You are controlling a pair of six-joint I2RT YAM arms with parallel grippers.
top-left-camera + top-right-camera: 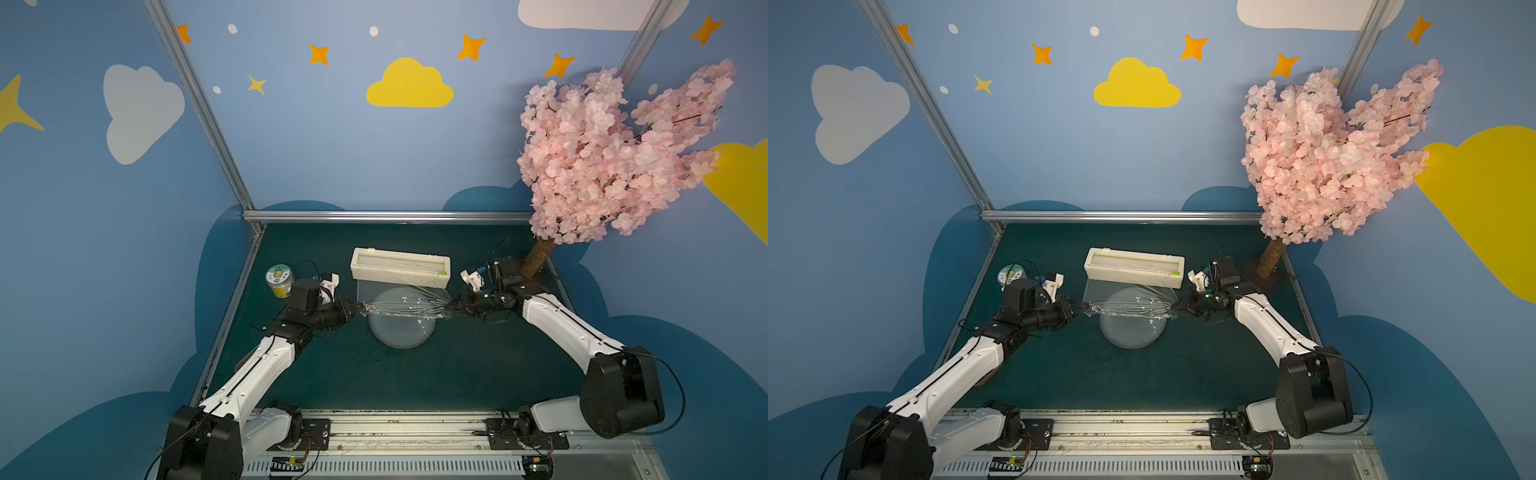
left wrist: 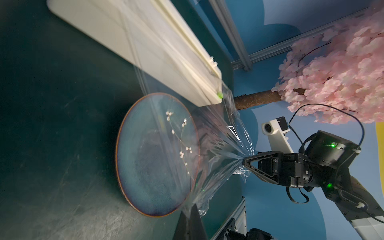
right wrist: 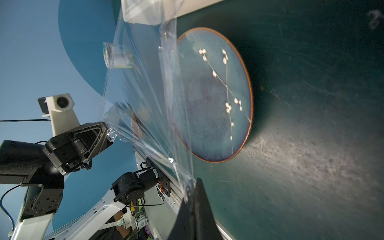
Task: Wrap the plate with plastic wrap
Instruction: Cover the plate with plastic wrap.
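Left wrist view: right fingers (image 2: pixel 246 162) shut on bunched end of plastic wrap (image 2: pixel 226 137). Left fingers (image 3: pixel 106 130) clamped on opposite end. Film taut between fingers, above plate (image 1: pixel 401 334) flat on desk (image 1: pixel 332 374), far edge running to dispenser box (image 1: pixel 399 266). Likely light, clingy, tear-prone: hold by edges. Plate stiff, breakable.

My left gripper (image 1: pixel 360 308) and right gripper (image 1: pixel 449 310) are each clamped on an end of the plastic wrap (image 1: pixel 405 309). The wrap stretches between them across the plate (image 1: pixel 400 334) and up to the dispenser box (image 1: pixel 400 267) just behind the plate. This film bars passage over the plate's far half. The jar (image 1: pixel 279 281) stands well left of the plate, the tree trunk (image 1: pixel 538 257) right of it and farther back. In front of the plate the table mat (image 1: pixel 395 382) offers open passage for either jaw.
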